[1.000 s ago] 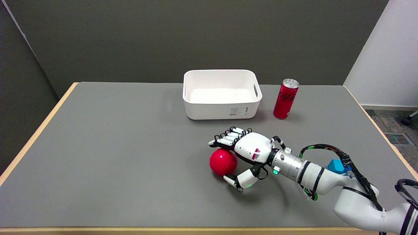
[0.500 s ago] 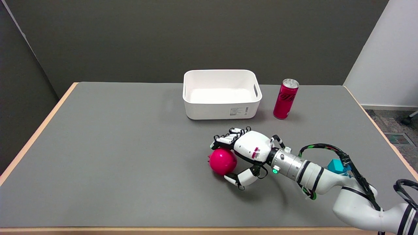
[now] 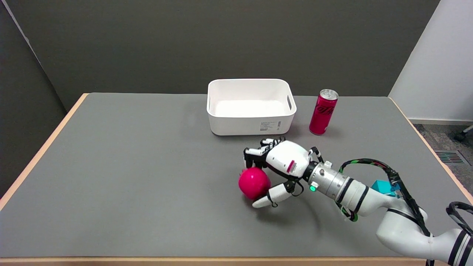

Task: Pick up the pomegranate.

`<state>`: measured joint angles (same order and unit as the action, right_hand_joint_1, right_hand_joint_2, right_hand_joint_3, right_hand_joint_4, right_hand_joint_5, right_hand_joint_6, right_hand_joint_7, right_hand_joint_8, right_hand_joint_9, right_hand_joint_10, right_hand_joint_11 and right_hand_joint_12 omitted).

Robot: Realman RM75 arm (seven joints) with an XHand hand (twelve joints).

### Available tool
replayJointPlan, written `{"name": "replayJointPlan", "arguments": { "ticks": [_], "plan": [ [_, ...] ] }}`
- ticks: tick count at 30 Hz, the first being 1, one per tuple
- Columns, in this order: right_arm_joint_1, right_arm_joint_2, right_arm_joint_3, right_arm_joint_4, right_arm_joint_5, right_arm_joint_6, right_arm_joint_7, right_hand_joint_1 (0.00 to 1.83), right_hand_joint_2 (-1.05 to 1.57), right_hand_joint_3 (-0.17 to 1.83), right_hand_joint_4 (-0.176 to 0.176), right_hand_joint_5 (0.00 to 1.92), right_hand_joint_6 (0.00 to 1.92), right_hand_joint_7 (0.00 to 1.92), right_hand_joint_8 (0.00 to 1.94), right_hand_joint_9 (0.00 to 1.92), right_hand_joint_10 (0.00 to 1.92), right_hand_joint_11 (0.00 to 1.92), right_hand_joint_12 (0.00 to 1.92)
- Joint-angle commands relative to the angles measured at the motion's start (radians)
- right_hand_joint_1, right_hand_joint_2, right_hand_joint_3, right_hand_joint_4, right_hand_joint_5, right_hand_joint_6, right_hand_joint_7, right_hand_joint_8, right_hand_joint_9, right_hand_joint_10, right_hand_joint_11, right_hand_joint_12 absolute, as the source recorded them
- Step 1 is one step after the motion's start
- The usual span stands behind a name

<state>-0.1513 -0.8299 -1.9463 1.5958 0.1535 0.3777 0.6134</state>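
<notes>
Head view: pomegranate [image 3: 254, 183] sits clasped between curled fingers [image 3: 255, 152] above (thumb below).

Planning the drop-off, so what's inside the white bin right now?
The white bin shows only a bare white floor; its near wall hides the front strip of the floor.

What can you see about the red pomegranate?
The pomegranate is round, smooth, shiny and pinkish red, with a small spiky crown poking out at its upper left. It sits toward the near side of the grey table. The right hand wraps it: fingers curl over its top, thumb under its lower right.
</notes>
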Motion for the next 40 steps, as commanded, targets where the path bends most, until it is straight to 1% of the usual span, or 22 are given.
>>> {"name": "replayJointPlan", "arguments": {
  "ticks": [1,2,3,4,5,9,15,18,21,22,24,26,28,30,32,35,37,40],
  "plan": [
    [0.006,-0.022,0.159,0.063,0.006,0.103,-0.009,0.89,1.09,0.44,0.109,0.67,1.55,0.79,1.15,0.72,1.29,0.40,1.53],
    [0.011,-0.024,0.170,0.067,0.006,0.109,-0.009,0.89,1.08,0.45,0.107,0.67,1.55,0.79,1.16,0.72,1.29,0.40,1.54],
    [0.017,-0.025,0.181,0.073,0.006,0.113,-0.009,0.98,1.08,0.41,0.061,0.66,1.56,0.81,1.20,0.73,1.30,0.40,1.54],
    [0.019,-0.027,0.186,0.080,0.006,0.113,-0.009,1.11,1.09,0.35,-0.005,0.65,1.57,0.83,1.25,0.73,1.30,0.40,1.54],
    [0.024,-0.029,0.194,0.084,0.006,0.113,-0.009,1.16,1.09,0.33,-0.030,0.64,1.58,0.84,1.27,0.74,1.30,0.40,1.54],
    [0.045,-0.046,0.228,0.104,0.005,0.114,-0.009,1.15,1.07,0.38,-0.030,0.64,1.59,0.84,1.28,0.72,1.31,0.42,1.55],
    [0.112,-0.077,0.257,0.105,0.003,0.127,-0.009,1.15,1.07,0.39,-0.031,0.64,1.60,0.84,1.28,0.73,1.32,0.42,1.55],
    [0.183,-0.093,0.250,0.082,-0.004,0.131,-0.016,1.15,1.07,0.39,-0.033,0.64,1.60,0.84,1.28,0.73,1.32,0.42,1.55],
    [0.275,-0.100,0.228,0.042,0.004,0.133,-0.083,1.16,1.07,0.39,-0.042,0.64,1.61,0.84,1.27,0.73,1.32,0.43,1.55],
    [0.313,-0.103,0.218,0.020,0.005,0.133,-0.100,1.16,1.07,0.38,-0.044,0.64,1.61,0.84,1.27,0.73,1.31,0.44,1.56],
    [0.373,-0.108,0.195,-0.032,0.006,0.131,-0.111,1.16,1.11,0.30,-0.057,0.63,1.61,0.85,1.24,0.76,1.28,0.52,1.57],
    [0.464,-0.117,0.162,-0.108,0.006,0.131,-0.111,1.16,1.12,0.29,-0.066,0.63,1.62,0.85,1.24,0.76,1.28,0.53,1.59],
    [0.531,-0.124,0.131,-0.170,0.006,0.127,-0.109,1.17,1.09,0.33,-0.069,0.64,1.61,0.86,1.22,0.76,1.31,0.52,1.61],
    [0.588,-0.133,0.099,-0.227,0.006,0.125,-0.109,1.16,1.11,0.30,-0.062,0.63,1.62,0.86,1.24,0.76,1.30,0.53,1.60],
    [0.650,-0.144,0.064,-0.284,0.006,0.125,-0.108,1.16,1.10,0.32,-0.060,0.63,1.61,0.86,1.24,0.76,1.32,0.51,1.62],
    [0.741,-0.162,0.019,-0.399,0.006,0.124,-0.106,1.16,1.10,0.32,-0.058,0.63,1.61,0.86,1.24,0.76,1.31,0.51,1.62],
    [0.801,-0.182,-0.019,-0.506,0.008,0.123,-0.104,1.17,1.09,0.33,-0.057,0.64,1.60,0.86,1.23,0.76,1.30,0.52,1.60],
    [0.864,-0.201,-0.062,-0.620,0.029,0.122,-0.102,1.17,1.09,0.32,-0.056,0.64,1.60,0.86,1.24,0.77,1.30,0.52,1.59]
  ]
}}
